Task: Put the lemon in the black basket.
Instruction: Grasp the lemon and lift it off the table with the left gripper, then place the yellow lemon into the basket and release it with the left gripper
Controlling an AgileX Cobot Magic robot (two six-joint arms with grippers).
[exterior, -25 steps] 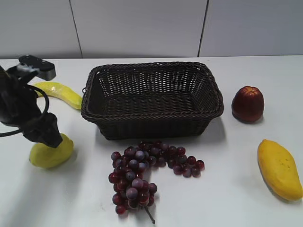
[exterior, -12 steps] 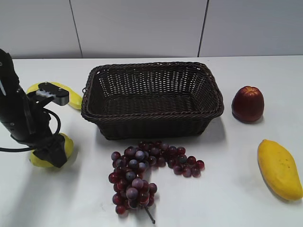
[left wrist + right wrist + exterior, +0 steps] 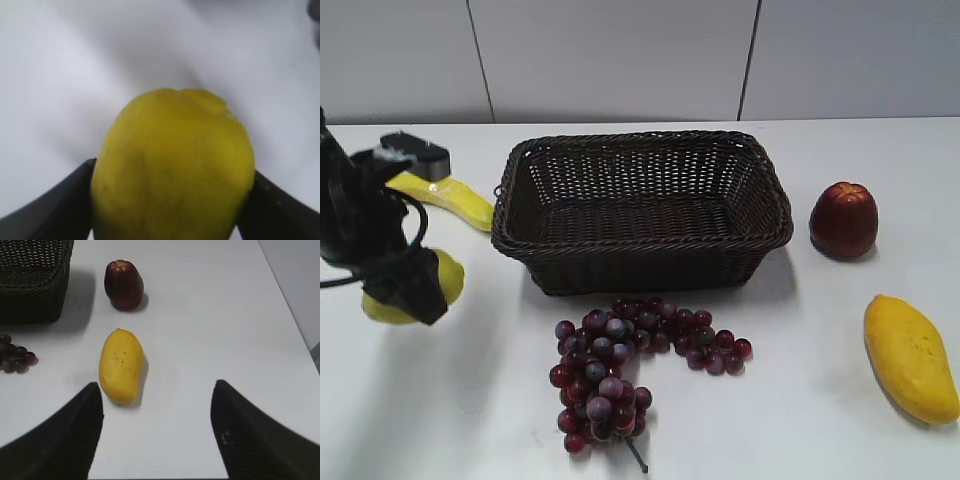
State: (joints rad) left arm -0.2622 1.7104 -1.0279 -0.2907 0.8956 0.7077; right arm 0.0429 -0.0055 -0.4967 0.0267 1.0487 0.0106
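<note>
While I watch the left wrist feed, the lemon (image 3: 172,167) fills the lower middle of it, yellow and dimpled, with a black finger pressed against each of its flanks, so I read my left gripper (image 3: 408,287) as clamped on the fruit. From the exterior camera the lemon (image 3: 445,275) sits at the near left of the table (image 3: 800,420), mostly covered by the dark arm and claw, with only its right end and a sliver at the lower left showing; I cannot tell from this angle whether it is touching the tabletop or just off it. To its right, and a little farther back, is the black basket (image 3: 642,252), a woven wicker tub with a braided rim, well apart from the lemon. Just left of the basket's far corner lies a banana (image 3: 455,198), partly hidden behind the arm. Near the basket's front wall a bunch of dark red grapes (image 3: 620,365) is spread on the table. To the right of the basket stands a red fruit (image 3: 843,219), and nearer, at the right edge, lies a mango (image 3: 910,355). On the right wrist feed, my right gripper (image 3: 157,427) has its two black fingers spread wide with nothing between them, looking down on the mango and the red fruit beyond it.
</note>
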